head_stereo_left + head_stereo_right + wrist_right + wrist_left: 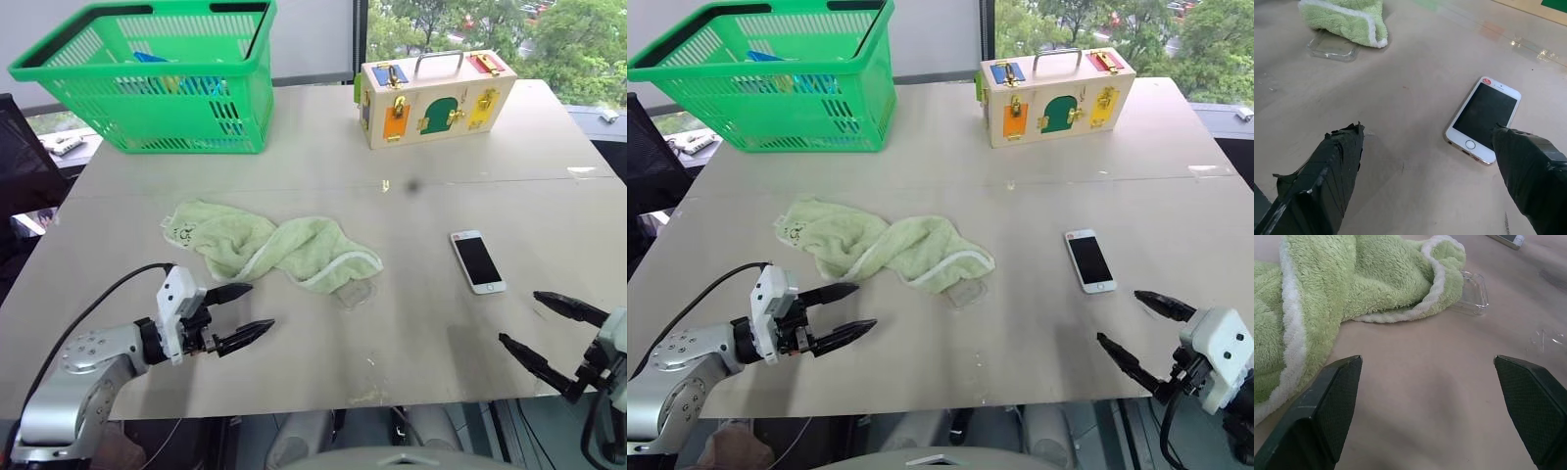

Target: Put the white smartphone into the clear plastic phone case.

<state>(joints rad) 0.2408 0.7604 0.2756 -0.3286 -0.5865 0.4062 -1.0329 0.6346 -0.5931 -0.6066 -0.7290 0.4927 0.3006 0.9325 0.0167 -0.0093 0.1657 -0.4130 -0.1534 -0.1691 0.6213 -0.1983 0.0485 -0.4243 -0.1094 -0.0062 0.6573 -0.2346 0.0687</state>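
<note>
The phone (477, 261) lies flat, screen up, at right of centre in the left eye view, on the bare table (294, 176). The case (355, 294) lies near the middle of the frame, one end tucked under the lower right corner of the green towel (269, 247), well apart from the phone.

The left gripper (241, 314) sits at lower left, fingers spread wide and holding nothing, pointing toward the towel. The right gripper (539, 328) sits at lower right, fingers likewise wide apart and empty, just below the phone in the frame. In the right wrist view the phone (1483, 119) lies beside one fingertip (1506, 139).

A green basket (157, 73) stands at upper left; a wooden lock box (436, 98) stands at upper right.
</note>
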